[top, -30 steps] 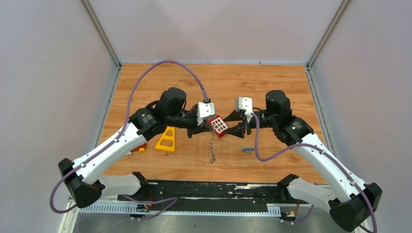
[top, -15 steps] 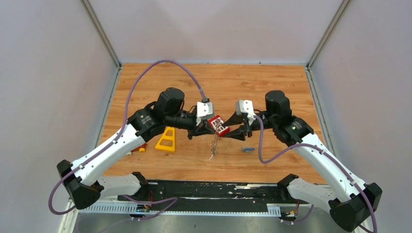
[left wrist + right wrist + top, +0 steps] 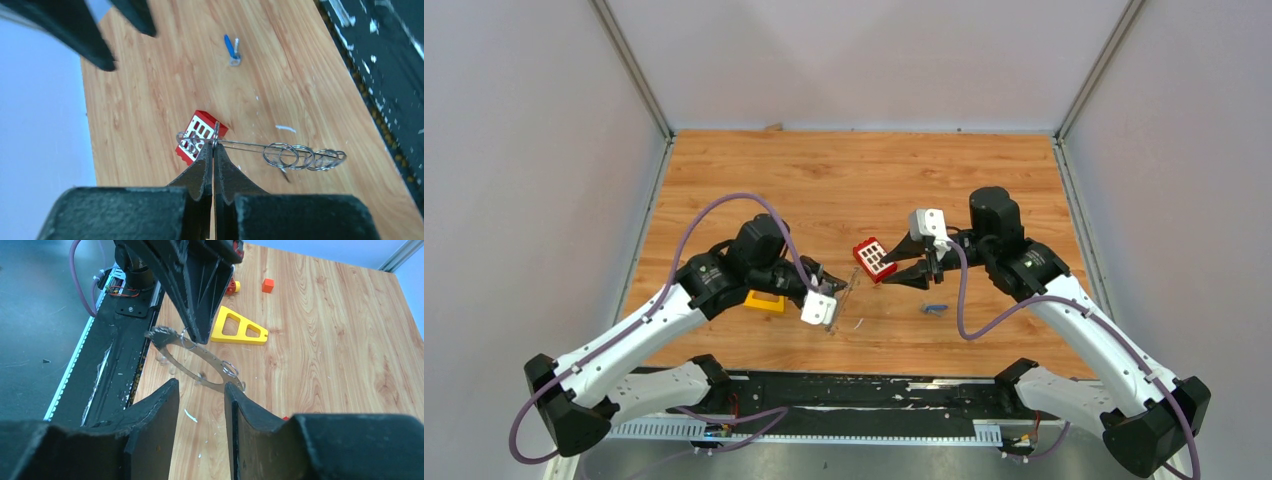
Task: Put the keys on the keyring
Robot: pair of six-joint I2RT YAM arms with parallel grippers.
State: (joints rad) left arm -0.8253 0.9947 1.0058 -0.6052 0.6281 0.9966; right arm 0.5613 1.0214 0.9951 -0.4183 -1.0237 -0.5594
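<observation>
Left gripper is clamped fully shut on the rim of the keyring, holding it edge-on above the table, left of the red block and nearer the arm bases. Right gripper stands partly open with nothing between its jaws, its tips just right of the red block. Blue-headed key lies loose on the wood, right of the block and nearer the bases.

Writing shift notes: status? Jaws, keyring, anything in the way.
Left gripper jaws shut on keyring edge. Right gripper jaws open, empty, facing it. Blue key loose, not on ring. Red block beside right gripper.
</observation>
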